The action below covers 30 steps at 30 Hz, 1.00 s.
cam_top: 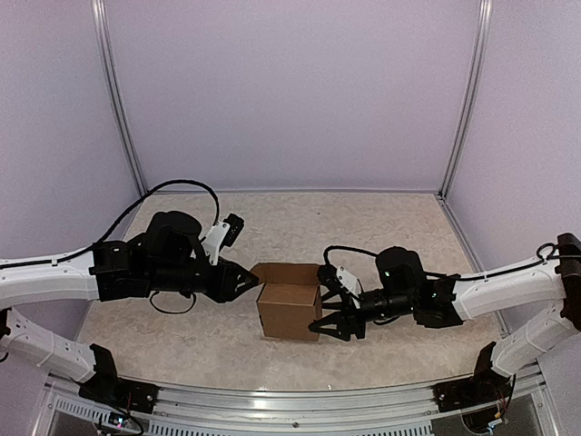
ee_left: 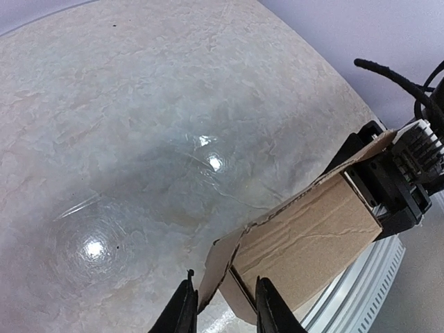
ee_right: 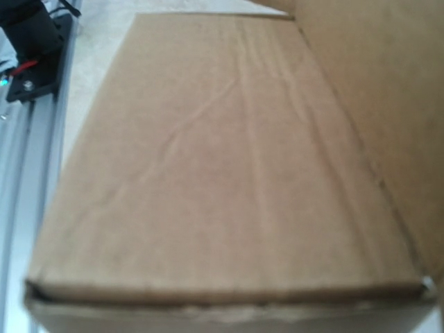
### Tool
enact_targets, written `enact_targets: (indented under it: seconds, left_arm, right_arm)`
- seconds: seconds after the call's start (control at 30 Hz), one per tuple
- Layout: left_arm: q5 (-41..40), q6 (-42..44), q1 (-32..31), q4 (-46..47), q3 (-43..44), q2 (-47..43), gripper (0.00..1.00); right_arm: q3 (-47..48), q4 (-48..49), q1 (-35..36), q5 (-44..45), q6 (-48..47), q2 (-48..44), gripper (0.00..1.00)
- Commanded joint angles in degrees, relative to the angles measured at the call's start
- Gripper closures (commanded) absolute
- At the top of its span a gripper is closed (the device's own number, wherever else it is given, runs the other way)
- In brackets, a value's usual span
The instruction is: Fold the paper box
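**Item 1. Left end effector (cam_top: pixel 243 280).** It sat at the box's left end. Its fingers (ee_left: pixel 182 310) were part-spread on either side of the loose flap (ee_left: pixel 214 267). No clamping on the flap was visible.

**Item 2. Box (cam_top: pixel 289 311).** Brown cardboard, lightly creased. It stood mid-counter (cam_top: pixel 381 227) between the two arms, already raised into a squarish body. The left flap hung outward, unfolded.

**Item 3. Right end effector (cam_top: pixel 329 309).** It sat hard by the box's right side with its fingers spread wide. Its wrist view was filled with blurred cardboard, and it was most likely touching the box, though whether it pressed or gripped it could not be told.

**Step in hand (judged).** Folding the left flap inward.

**Handling notes (judged).**
- The right side should brace the body so the light box does not slide or skew.
- The left should swing the flap about its crease rather than push it flat-on.
- The flap should be led along its crease line, slowly. The board already showed wrinkles and would likely buckle under a sideways load.
- The flap edge should clear the wall before being pressed home.

**Count.**
- End effectors: two
- Boxes: one
- Loose flaps plainly seen: one
- Counters: one
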Motion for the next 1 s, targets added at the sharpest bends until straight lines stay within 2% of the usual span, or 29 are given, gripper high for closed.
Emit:
enact_targets:
  seconds: [0.0, 0.2, 0.37, 0.5, 0.97]
  left_arm:
    - [-3.07, 2.4, -0.49, -0.14, 2.16, 1.24, 0.73]
    - [-3.53, 3.57, -0.4, 0.84, 1.76, 3.29, 0.83]
    - [-4.66, 3.42, -0.4, 0.89, 1.44, 5.98, 0.95]
    - [-6.8, 2.92, -0.4, 0.45, 1.17, 6.91, 0.99]
    - [-10.82, 0.41, -0.48, 4.89, -2.28, 9.92, 1.0]
  right_arm:
    - [-0.67, 2.85, 0.75, 1.97, -2.85, 1.96, 0.74]
    - [-1.21, 7.19, 1.53, 4.73, -4.39, 4.37, 0.77]
    - [-2.85, 13.52, 1.85, 7.15, -5.65, 7.23, 0.78]
    - [-4.18, 18.97, 1.94, 9.83, -6.55, 9.83, 0.8]
    - [-6.52, 43.21, 3.36, 20.85, -6.64, 24.74, 0.81]
